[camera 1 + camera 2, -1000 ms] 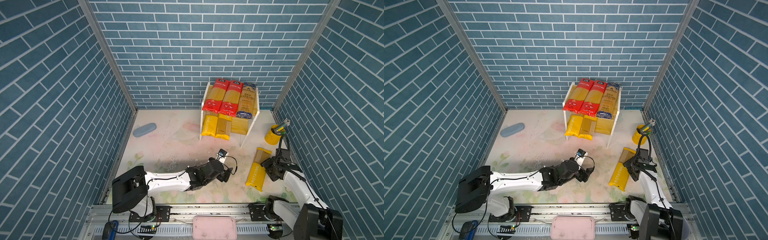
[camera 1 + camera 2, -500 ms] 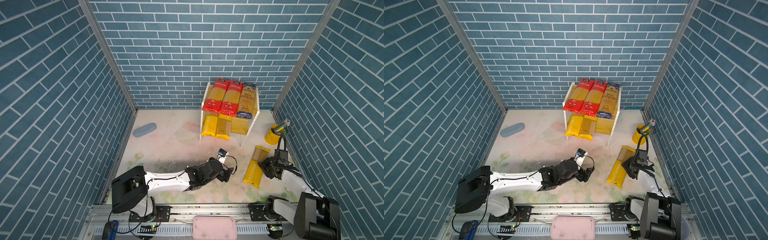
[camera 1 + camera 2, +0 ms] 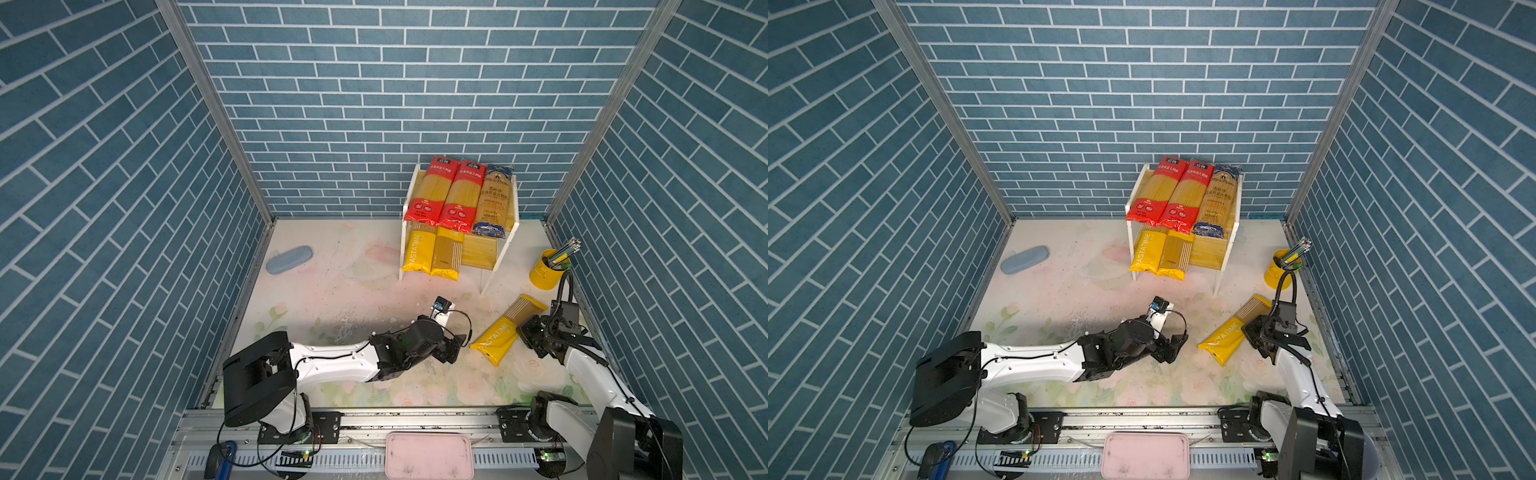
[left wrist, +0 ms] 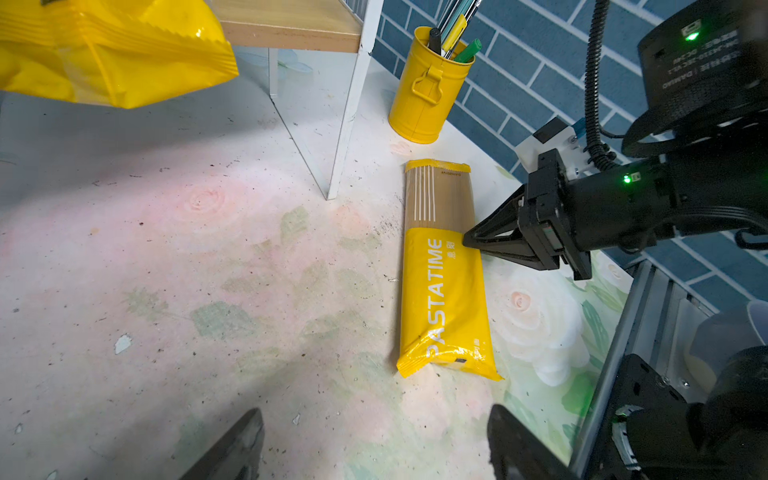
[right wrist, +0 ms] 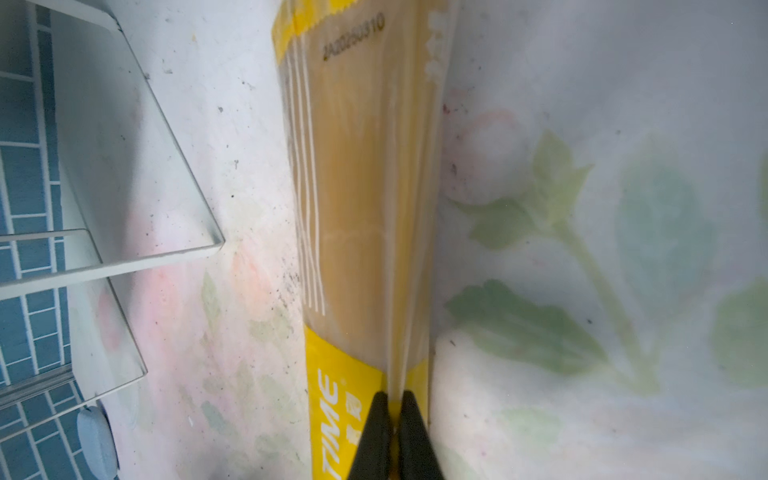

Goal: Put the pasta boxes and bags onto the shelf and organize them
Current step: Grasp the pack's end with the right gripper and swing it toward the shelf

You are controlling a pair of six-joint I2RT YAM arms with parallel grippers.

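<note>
Pickup step: right claw (image 5: 394, 409) is pinched together on a film ridge of the last yellow PASTATIME packet (image 3: 505, 332), which lies flat on the tabletop (image 3: 332, 291) near the shelf (image 3: 480, 251). Left claw (image 3: 457, 347) gapes nearby. Next, lift gently toward the bare lower slot.

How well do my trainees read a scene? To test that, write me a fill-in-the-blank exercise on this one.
The shelf carries ___ packets on its upper board.
The right claw is shut on a packet printed ___.
The left claw stands ___.
The cup holding pens is ___.
Missing words: three; PASTATIME; open; yellow.
</note>
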